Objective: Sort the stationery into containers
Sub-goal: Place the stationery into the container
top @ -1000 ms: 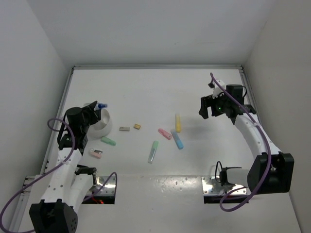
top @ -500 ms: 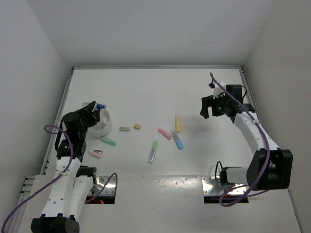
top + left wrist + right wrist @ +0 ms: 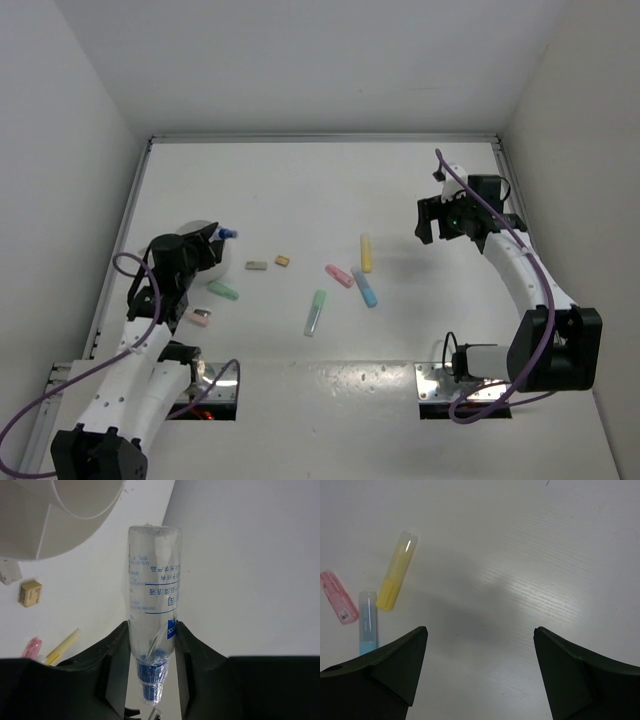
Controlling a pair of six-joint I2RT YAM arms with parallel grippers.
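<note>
The only print is on the clear blue-tipped bottle, seen in the left wrist view. It is blue lettering on the transparent barrel, and it appears upside down. A row of digits lies nearest the far end. Below it come several short lines of what look like Chinese characters, then a thin blue rule. A larger bold mark sits toward the blue tip and is partly wrapped round the barrel. None of it is sharp enough to read with certainty. The other views show no legible writing.
</note>
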